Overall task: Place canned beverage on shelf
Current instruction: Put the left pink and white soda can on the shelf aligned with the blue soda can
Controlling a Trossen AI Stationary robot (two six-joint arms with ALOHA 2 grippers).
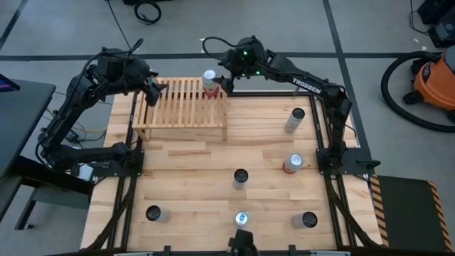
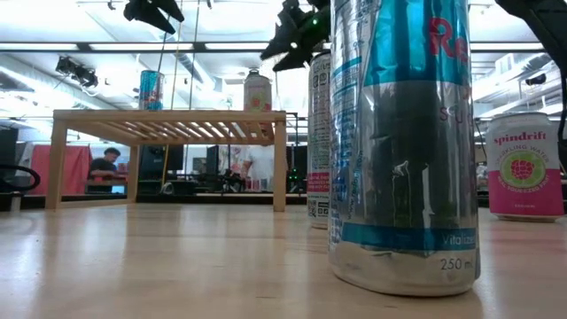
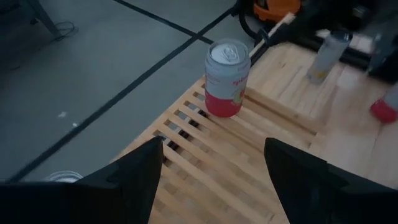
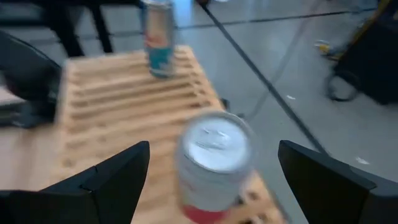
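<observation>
Right arm point(image 1: 307, 84) reads "TROSSEN"; pink can point(image 2: 524, 166) "spindrift"; nearest can point(image 2: 403, 142) "250 ml".

Both arms reach toward the table's far edge. The left gripper point(image 1: 158, 90) and right gripper point(image 1: 226, 82) hang with fingers apart, holding nothing.

Both arms are dark, almost black, built of jointed tubular links. The right arm point(image 1: 313, 85) carries white "TROSSEN" lettering along its long link and a small green light near its wrist. Black cables loop off the left arm point(image 1: 78, 107) and off the right arm's wrist. Each arm rises from a black frame bolted at a side edge of the bench point(image 1: 213, 192). The fingers point(image 3: 134, 177) are matte black, broad and wedge-shaped.
</observation>
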